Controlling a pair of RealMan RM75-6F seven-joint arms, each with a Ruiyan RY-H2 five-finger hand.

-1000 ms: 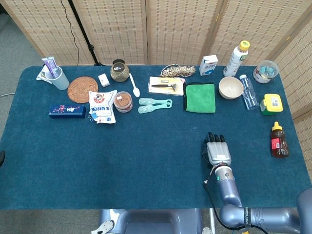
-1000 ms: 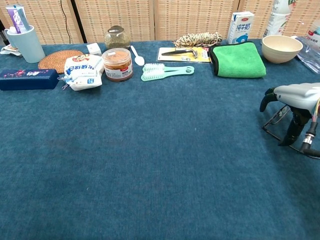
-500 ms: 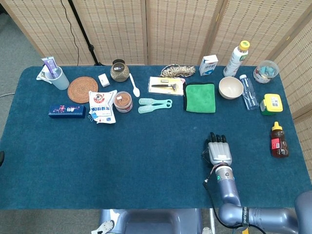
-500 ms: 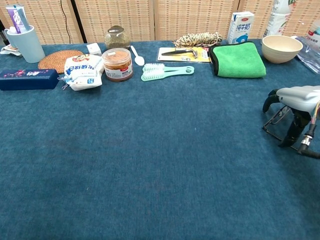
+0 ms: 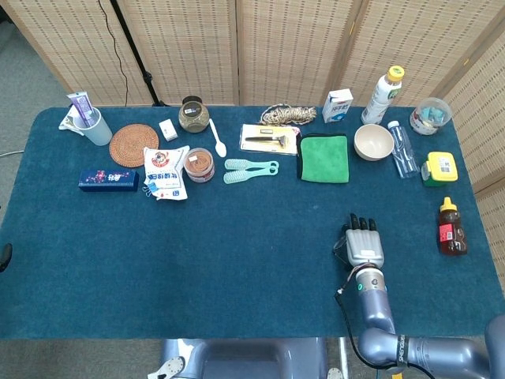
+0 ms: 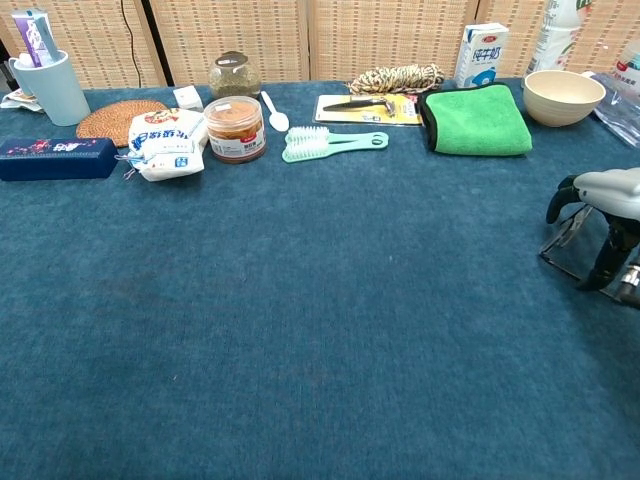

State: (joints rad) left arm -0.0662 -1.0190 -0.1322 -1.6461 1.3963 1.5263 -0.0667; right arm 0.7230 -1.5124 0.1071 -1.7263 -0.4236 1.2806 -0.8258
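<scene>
Haven't grabbed anything yet: my right hand (image 5: pixel 363 243) rests open on bare cloth, green towel (image 5: pixel 324 158) at 11 o'clock.

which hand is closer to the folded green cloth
Right. The right hand is on the blue table cover, on the near side of the folded green cloth and slightly right of it, holding nothing. Only a fingertip of the left hand shows, at the left edge of the head view.
</scene>
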